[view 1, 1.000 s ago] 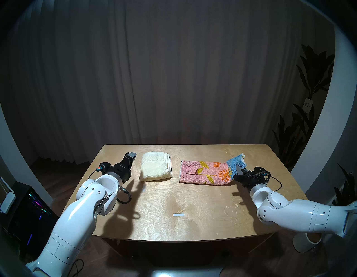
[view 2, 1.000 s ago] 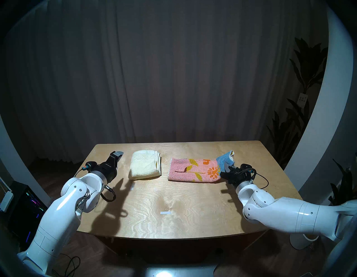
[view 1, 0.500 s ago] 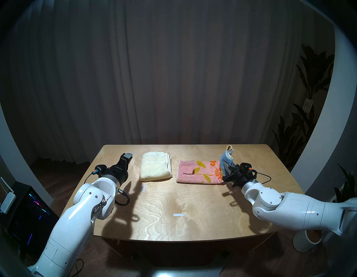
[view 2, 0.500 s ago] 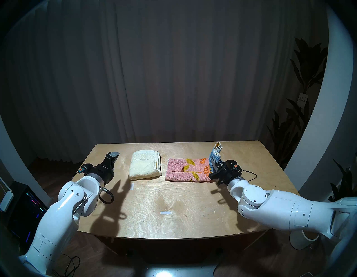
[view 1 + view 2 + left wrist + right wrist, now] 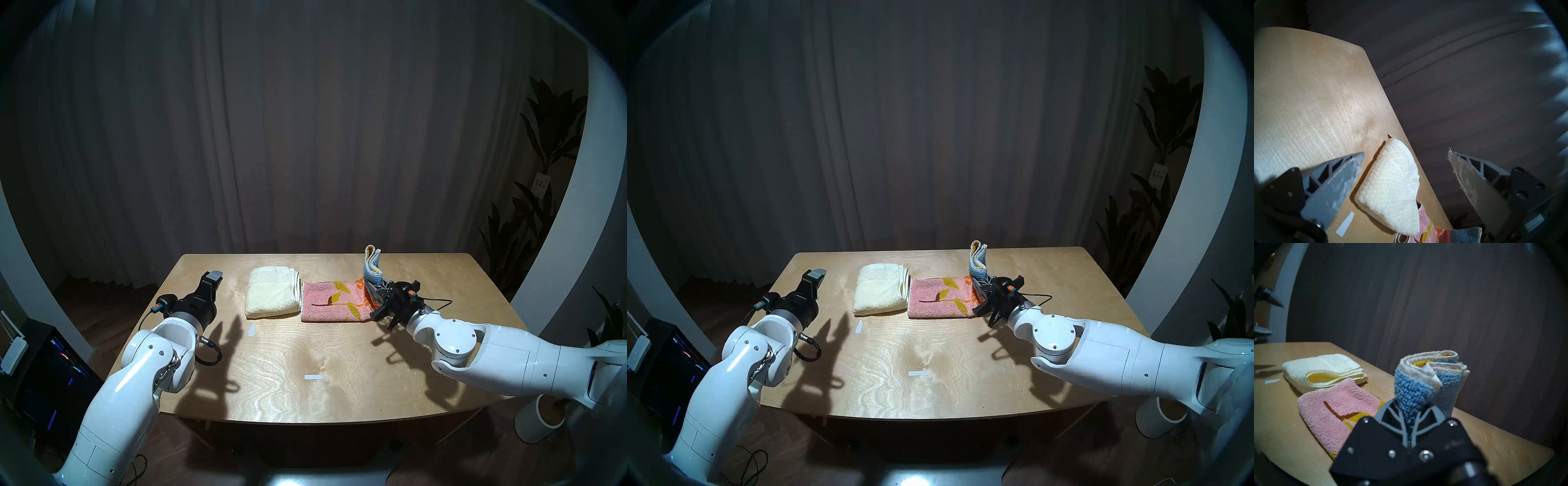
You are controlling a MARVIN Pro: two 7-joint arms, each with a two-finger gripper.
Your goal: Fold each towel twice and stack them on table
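The cream-yellow towel (image 5: 273,296) lies folded on the far left part of the table (image 5: 305,356); it also shows in the left wrist view (image 5: 1393,190) and the right wrist view (image 5: 1322,368). The pink and blue towel (image 5: 334,302) lies beside it, its left edge touching the cream towel. My right gripper (image 5: 377,288) is shut on the towel's blue end (image 5: 1423,387) and holds that end raised upright above the pink part (image 5: 1335,409). My left gripper (image 5: 214,275) is open and empty, left of the cream towel.
Small white tape marks lie near the cream towel (image 5: 251,329) and at the table's middle front (image 5: 313,377). A dark curtain hangs behind the table. Plants stand at the right (image 5: 543,169). A computer case (image 5: 51,373) stands on the floor at the left.
My right gripper moved left with the blue end, lifting it upright and dragging the pink towel left until it touches the cream towel. My left arm drew back a little to the left.
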